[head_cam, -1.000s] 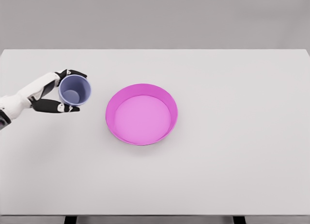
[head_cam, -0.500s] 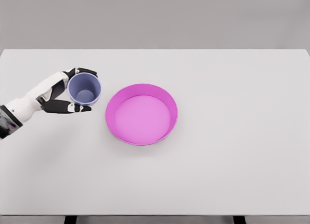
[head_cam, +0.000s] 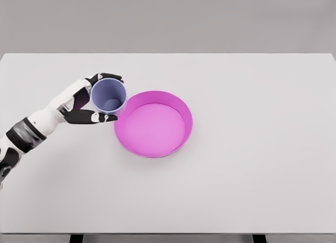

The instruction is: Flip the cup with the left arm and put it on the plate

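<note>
The left robot hand (head_cam: 86, 101) grasps the cup (head_cam: 108, 96), its dark fingers (head_cam: 107, 76) curled over the upper side of the cup wall and the thumb (head_cam: 89, 117) pressed along the lower side. The cup is pale blue-violet and sits left of the frame's centre, its open mouth turned up toward the camera so that the inside and the bottom show. Whether it is lifted clear of the surface or resting on it cannot be told from this view.

Just to the right of the cup lies the plate (head_cam: 181, 109), a round magenta dish with a raised rim and a lighter pink floor. The cup's right edge is at the plate's upper-left rim, so close that the two seem to meet or overlap in the picture; whether they actually touch cannot be told. The inside of the plate holds nothing.

The white arm (head_cam: 37, 130) of the left robot hand runs from the wrist down toward the lower-left edge of the frame, with a dark band partway along the forearm.

Both plate and cup are over the white table (head_cam: 252, 175), which fills most of the frame, under a grey backdrop along the top.
</note>
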`<state>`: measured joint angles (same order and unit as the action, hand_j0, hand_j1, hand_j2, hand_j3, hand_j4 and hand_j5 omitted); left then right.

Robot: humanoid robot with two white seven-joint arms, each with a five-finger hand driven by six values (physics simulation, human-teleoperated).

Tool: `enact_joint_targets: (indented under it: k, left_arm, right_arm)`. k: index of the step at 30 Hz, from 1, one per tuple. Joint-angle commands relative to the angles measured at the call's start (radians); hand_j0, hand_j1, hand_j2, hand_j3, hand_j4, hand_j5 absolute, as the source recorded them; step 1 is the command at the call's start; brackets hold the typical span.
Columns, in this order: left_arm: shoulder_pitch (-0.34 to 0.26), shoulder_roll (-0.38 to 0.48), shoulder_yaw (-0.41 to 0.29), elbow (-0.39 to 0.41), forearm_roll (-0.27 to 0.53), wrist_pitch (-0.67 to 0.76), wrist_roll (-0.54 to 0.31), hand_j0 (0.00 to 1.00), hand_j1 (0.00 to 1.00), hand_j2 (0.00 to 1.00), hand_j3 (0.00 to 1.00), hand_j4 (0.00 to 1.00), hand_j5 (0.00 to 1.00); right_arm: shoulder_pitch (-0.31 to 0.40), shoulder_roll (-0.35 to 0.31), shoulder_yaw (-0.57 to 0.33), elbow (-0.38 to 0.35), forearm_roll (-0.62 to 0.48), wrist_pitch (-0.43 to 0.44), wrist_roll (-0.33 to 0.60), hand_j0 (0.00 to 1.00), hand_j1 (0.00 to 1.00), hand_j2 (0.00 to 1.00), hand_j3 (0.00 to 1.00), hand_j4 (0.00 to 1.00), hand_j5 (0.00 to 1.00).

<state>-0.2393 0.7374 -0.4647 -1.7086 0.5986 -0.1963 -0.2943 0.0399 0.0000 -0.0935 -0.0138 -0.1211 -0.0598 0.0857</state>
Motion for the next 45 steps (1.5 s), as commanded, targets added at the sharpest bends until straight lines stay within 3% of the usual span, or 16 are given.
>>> enact_joint_targets:
  k: [1, 27, 40, 41, 42, 45]
  left_arm:
    - [0.0, -0.033, -0.011, 0.009, 0.006, 0.0, 0.0, 0.78, 0.78, 0.78, 0.78, 0.78, 0.78]
    - [-0.041, -0.24, -0.074, 0.191, 0.003, 0.002, 0.0, 0.81, 0.81, 0.81, 0.81, 0.81, 0.81]
    - [-0.043, -0.262, -0.075, 0.202, 0.006, 0.002, 0.0, 0.85, 0.85, 0.85, 0.85, 0.85, 0.85]
    - [-0.043, -0.262, -0.075, 0.202, 0.006, 0.002, 0.0, 0.88, 0.88, 0.88, 0.88, 0.88, 0.88]
    - [-0.044, -0.263, -0.075, 0.202, 0.006, 0.002, 0.0, 0.99, 0.99, 0.99, 0.99, 0.99, 0.99]
    - [-0.043, -0.262, -0.075, 0.202, 0.004, 0.002, 0.0, 1.0, 1.0, 1.0, 1.0, 1.0, 1.0]
  right_arm:
    - [0.0, 0.0, 0.0, 0.0, 0.0, 0.0, 0.0, 1.0, 1.0, 1.0, 1.0, 1.0, 1.0]
    - [0.0, 0.0, 0.0, 0.0, 0.0, 0.0, 0.0, 1.0, 1.0, 1.0, 1.0, 1.0, 1.0]
    - [0.0, 0.0, 0.0, 0.0, 0.0, 0.0, 0.0, 1.0, 1.0, 1.0, 1.0, 1.0, 1.0]
    - [0.0, 0.0, 0.0, 0.0, 0.0, 0.0, 0.0, 1.0, 1.0, 1.0, 1.0, 1.0, 1.0]
    - [0.0, 0.0, 0.0, 0.0, 0.0, 0.0, 0.0, 1.0, 1.0, 1.0, 1.0, 1.0, 1.0]
    - [0.0, 0.0, 0.0, 0.0, 0.0, 0.0, 0.0, 1.0, 1.0, 1.0, 1.0, 1.0, 1.0]
